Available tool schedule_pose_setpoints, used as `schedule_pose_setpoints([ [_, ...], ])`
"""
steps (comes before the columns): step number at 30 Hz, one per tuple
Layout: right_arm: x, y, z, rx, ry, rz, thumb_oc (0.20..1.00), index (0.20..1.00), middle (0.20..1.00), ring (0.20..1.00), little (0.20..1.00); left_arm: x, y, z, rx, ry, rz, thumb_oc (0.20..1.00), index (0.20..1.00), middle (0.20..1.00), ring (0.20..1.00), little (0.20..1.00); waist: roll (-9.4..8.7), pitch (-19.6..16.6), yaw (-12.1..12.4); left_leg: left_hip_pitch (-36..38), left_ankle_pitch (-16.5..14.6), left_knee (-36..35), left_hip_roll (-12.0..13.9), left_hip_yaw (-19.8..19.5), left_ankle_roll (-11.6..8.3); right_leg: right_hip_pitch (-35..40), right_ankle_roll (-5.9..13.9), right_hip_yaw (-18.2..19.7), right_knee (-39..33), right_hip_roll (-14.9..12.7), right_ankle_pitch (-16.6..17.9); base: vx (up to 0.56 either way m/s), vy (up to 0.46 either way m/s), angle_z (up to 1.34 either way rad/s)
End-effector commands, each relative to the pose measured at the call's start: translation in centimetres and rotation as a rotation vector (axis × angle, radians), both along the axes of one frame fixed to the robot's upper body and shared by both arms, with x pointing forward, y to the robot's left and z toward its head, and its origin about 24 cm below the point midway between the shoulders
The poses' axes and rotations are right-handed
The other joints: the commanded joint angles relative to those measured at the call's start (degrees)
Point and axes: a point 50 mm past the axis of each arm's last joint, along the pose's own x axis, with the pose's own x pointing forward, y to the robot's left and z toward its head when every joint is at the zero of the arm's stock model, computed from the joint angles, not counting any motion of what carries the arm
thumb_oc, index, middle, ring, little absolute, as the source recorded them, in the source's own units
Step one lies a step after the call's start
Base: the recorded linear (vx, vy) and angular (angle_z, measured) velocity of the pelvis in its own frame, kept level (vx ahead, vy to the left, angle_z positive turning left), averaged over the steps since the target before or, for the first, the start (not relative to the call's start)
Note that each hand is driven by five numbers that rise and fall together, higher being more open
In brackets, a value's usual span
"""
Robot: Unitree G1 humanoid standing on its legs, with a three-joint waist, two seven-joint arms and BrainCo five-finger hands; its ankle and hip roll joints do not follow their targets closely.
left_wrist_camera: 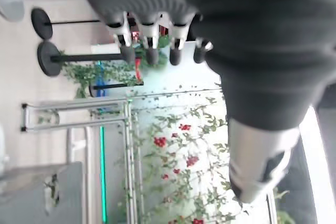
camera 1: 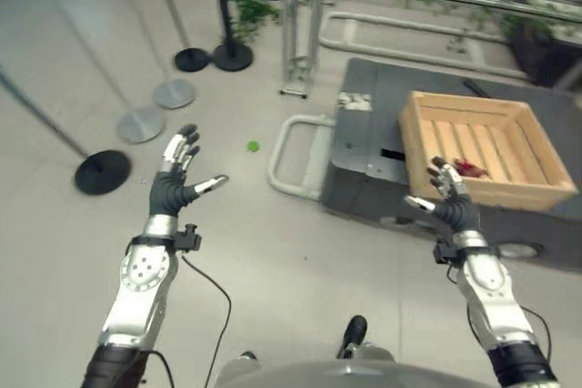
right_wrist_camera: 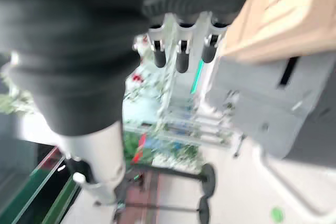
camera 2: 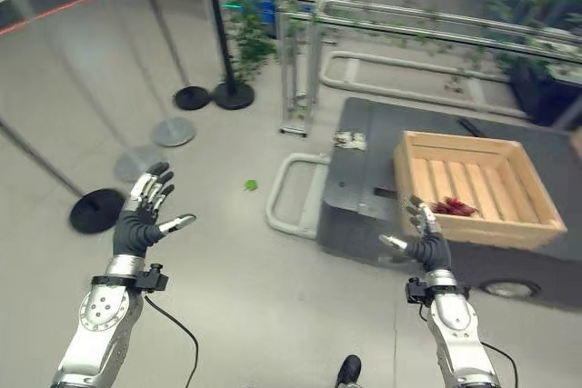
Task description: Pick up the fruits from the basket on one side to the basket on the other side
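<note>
1. A pale indoor floor (camera 1: 273,252) is seen, with stanchion bases (camera 1: 102,172) to the left, metal rails (camera 1: 300,24) beyond and greenery at the back.
2. Nearest, the left hand (camera 1: 175,181) is held up over bare floor, fingers straight and spread, thumb out, with nothing in it.
3. The right hand (camera 1: 447,199) is raised just before the near wall of the crate (camera 1: 455,190), fingers straight and thumb out, likewise empty.
4. The crate, a slatted wooden one, is set on a dark grey cart (camera 1: 382,106) with a pale handle (camera 1: 289,159).
5. A small red fruit (camera 1: 470,168) is lying on the crate's slats, close behind the near wall; its kind cannot be told.
6. It is judged light, soft and easily bruised, so a gentle pinch from above across its body is suggested.
7. Further left, a small green ball (camera 1: 253,145) lies on the floor, well apart from the cart; it may be a stray fruit.
</note>
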Motion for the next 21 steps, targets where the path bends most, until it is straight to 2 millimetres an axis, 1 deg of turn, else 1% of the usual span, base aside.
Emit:
schedule_pose_setpoints([
  [1, 1.1, -0.4, 4.0, 0.001, -0.188, 0.017, 1.000, 1.000, 1.000, 1.000, 1.000, 0.5, 0.2, 2.8, 0.026, -0.139, 0.008, 1.000, 1.000, 1.000, 1.000, 1.000, -0.86, 0.2, -1.7, 0.1, -3.4, 4.7, 2.5, -0.8, 0.83, 1.9, 6.83, 4.7, 3.1, -4.0, -5.8, 0.21, -0.479, -0.11],
  [2, 1.1, -0.5, 4.2, 0.003, -0.192, 0.016, 1.000, 1.000, 1.000, 1.000, 1.000, 0.6, 0.1, 2.8, 0.025, -0.141, 0.008, 1.000, 1.000, 1.000, 1.000, 1.000, -0.67, 0.4, -2.4, 0.1, -3.2, 6.3, 3.5, -0.5, 0.53, 2.1, 6.27, 5.3, 3.2, -2.8, -6.8, 0.20, -0.487, -0.35],
  [3, 1.0, -0.7, 4.2, 0.013, -0.199, 0.012, 1.000, 1.000, 1.000, 1.000, 1.000, 0.8, -0.1, 2.7, 0.007, -0.144, 0.005, 1.000, 1.000, 1.000, 1.000, 1.000, -0.05, 0.9, -3.4, 0.0, 0.2, 10.4, 6.6, -0.6, -1.35, 2.8, 4.34, 7.1, 3.3, 0.5, -8.7, 0.14, -0.372, -0.48],
  [4, 1.0, -0.7, 4.3, 0.013, -0.199, 0.012, 1.000, 1.000, 1.000, 1.000, 1.000, 0.9, -0.1, 2.7, 0.007, -0.144, 0.004, 1.000, 1.000, 1.000, 1.000, 1.000, 0.07, 1.0, -3.3, 0.0, 0.3, 10.6, 6.9, -0.6, -1.61, 2.9, 4.15, 7.1, 3.2, 0.8, -8.8, 0.15, -0.401, -0.49],
  [6, 0.8, -0.8, 4.3, 0.025, -0.202, 0.017, 1.000, 1.000, 1.000, 1.000, 1.000, 0.9, -0.3, 2.7, -0.003, -0.149, 0.009, 1.000, 1.000, 1.000, 1.000, 1.000, 0.24, 0.8, -4.1, 0.2, 3.8, 13.8, 8.9, -1.9, -2.73, 3.8, 2.41, 8.5, 2.2, 3.8, -10.3, 0.16, -0.345, -0.34],
  [8, 0.6, -1.0, 4.2, 0.036, -0.199, 0.015, 1.000, 1.000, 1.000, 1.000, 1.000, 0.8, -0.3, 2.5, -0.003, -0.139, 0.009, 1.000, 1.000, 1.000, 1.000, 1.000, 0.44, 0.7, -4.2, -0.5, 7.7, 19.5, 11.6, -3.4, -3.86, 6.0, 0.12, 10.7, -0.2, 7.5, -11.5, 0.23, -0.416, -0.52],
  [9, 0.4, -1.0, 4.1, 0.039, -0.197, 0.016, 1.000, 1.000, 1.000, 1.000, 1.000, 0.8, -0.4, 2.3, -0.003, -0.130, 0.009, 1.000, 1.000, 1.000, 1.000, 1.000, 0.29, 1.0, -4.1, -1.4, 10.1, 22.5, 12.6, -5.0, -4.17, 7.5, -1.07, 11.9, -1.6, 9.0, -12.0, 0.16, -0.433, -0.55],
  [10, 0.2, -1.2, 4.1, 0.033, -0.197, 0.015, 1.000, 1.000, 1.000, 1.000, 1.000, 0.7, -0.4, 2.2, 0.001, -0.125, 0.014, 1.000, 1.000, 1.000, 1.000, 1.000, -0.10, 1.7, -3.7, -3.0, 12.7, 25.7, 12.8, -7.4, -3.24, 8.2, -2.59, 12.8, -2.9, 10.4, -11.2, 0.15, -0.290, -0.41],
  [11, 0.2, -1.2, 4.1, 0.033, -0.196, 0.014, 1.000, 1.000, 1.000, 1.000, 1.000, 0.7, -0.4, 2.1, 0.002, -0.124, 0.014, 1.000, 1.000, 1.000, 1.000, 1.000, 0.26, 1.6, -3.7, -2.8, 11.9, 26.0, 12.8, -8.6, -4.38, 8.7, -2.28, 13.3, -3.2, 10.8, -12.0, 0.05, -0.278, -0.65],
  [12, 0.1, -1.3, 4.0, 0.036, -0.190, 0.010, 1.000, 1.000, 1.000, 1.000, 1.000, 0.6, -0.5, 2.0, 0.001, -0.120, 0.017, 1.000, 1.000, 1.000, 1.000, 1.000, -0.89, 2.4, -2.6, -6.9, 9.5, 28.9, 7.6, -13.4, -1.58, 9.4, -3.26, 15.0, -4.2, 10.5, -11.5, 0.08, -0.174, -0.47],
  [13, 0.1, -1.3, 3.9, 0.042, -0.185, 0.009, 1.000, 1.000, 1.000, 1.000, 1.000, 0.4, -0.6, 1.8, -0.003, -0.112, 0.019, 1.000, 1.000, 1.000, 1.000, 1.000, -1.31, 2.7, -1.7, -9.7, 6.7, 28.6, 3.0, -15.9, -0.50, 10.0, -3.13, 16.1, -4.6, 10.7, -11.2, 0.07, -0.224, -0.74],
  [14, 0.0, -1.2, 3.8, 0.045, -0.182, 0.008, 1.000, 1.000, 1.000, 1.000, 1.000, 0.3, -0.5, 1.7, 0.005, -0.110, 0.022, 1.000, 1.000, 1.000, 1.000, 1.000, -1.73, 2.6, -1.2, -12.9, 4.5, 26.7, -0.5, -16.7, 0.69, 10.2, -2.68, 16.6, -5.0, 10.5, -10.9, 0.13, -0.146, -0.59],
  [15, -0.1, -1.2, 3.5, 0.050, -0.173, 0.012, 1.000, 1.000, 1.000, 1.000, 1.000, 0.1, -0.3, 1.7, 0.013, -0.111, 0.026, 1.000, 1.000, 1.000, 1.000, 1.000, -1.78, 2.9, -1.0, -14.3, 3.2, 26.2, -1.3, -16.6, 1.11, 10.8, -2.38, 17.1, -5.0, 10.8, -10.9, 0.15, -0.101, -0.91],
  [16, -0.2, -1.2, 3.4, 0.052, -0.171, 0.013, 1.000, 1.000, 1.000, 1.000, 1.000, 0.0, 0.0, 1.7, 0.022, -0.113, 0.034, 1.000, 1.000, 1.000, 1.000, 1.000, -1.88, 2.8, -0.9, -15.0, 3.1, 23.5, -1.5, -16.0, 1.62, 10.5, -2.15, 17.7, -4.9, 10.9, -10.8, 0.17, -0.055, -0.65],
  [17, -0.4, -1.2, 3.3, 0.045, -0.166, 0.012, 1.000, 1.000, 1.000, 1.000, 1.000, 0.0, 0.0, 1.7, 0.020, -0.112, 0.039, 1.000, 1.000, 1.000, 1.000, 1.000, -1.62, 2.9, -0.8, -15.4, 2.1, 20.6, -1.5, -15.9, 1.99, 10.8, -1.82, 17.8, -4.8, 11.0, -11.0, 0.19, -0.002, -0.61],
  [18, -0.4, -1.2, 3.2, 0.036, -0.163, 0.012, 1.000, 1.000, 1.000, 1.000, 1.000, 0.0, 0.0, 1.7, 0.023, -0.114, 0.041, 1.000, 1.000, 1.000, 1.000, 1.000, -1.33, 3.1, -0.5, -16.6, 3.1, 15.9, -2.2, -16.6, 2.17, 11.0, -1.54, 18.2, -4.7, 11.2, -11.2, 0.13, 0.014, -0.36],
  [19, -0.4, -1.2, 3.2, 0.036, -0.164, 0.012, 1.000, 1.000, 1.000, 1.000, 1.000, 0.1, 0.0, 1.7, 0.023, -0.114, 0.041, 1.000, 1.000, 1.000, 1.000, 1.000, -1.46, 3.0, -0.5, -16.5, 3.6, 15.4, -2.4, -16.5, 2.24, 10.8, -1.55, 18.2, -4.7, 11.0, -11.0, 0.26, 0.032, -0.73],
  [20, -0.1, -1.0, 3.2, 0.022, -0.161, 0.022, 1.000, 1.000, 1.000, 1.000, 1.000, 0.0, 0.0, 1.8, 0.035, -0.119, 0.048, 1.000, 1.000, 1.000, 1.000, 1.000, -0.85, 3.6, 0.9, -18.4, 7.7, 7.7, -4.1, -21.2, 1.39, 12.2, -1.11, 20.2, -4.8, 12.4, -11.7, 0.25, 0.030, -0.86],
  [21, -0.1, -0.9, 3.2, 0.020, -0.161, 0.027, 1.000, 1.000, 1.000, 1.000, 1.000, -0.1, 0.0, 1.8, 0.036, -0.120, 0.047, 1.000, 1.000, 1.000, 1.000, 1.000, -0.60, 3.5, 1.1, -18.1, 8.9, 4.9, -4.2, -22.5, 1.13, 12.4, -1.18, 20.8, -5.0, 12.9, -11.8, 0.34, 0.039, -1.09],
])
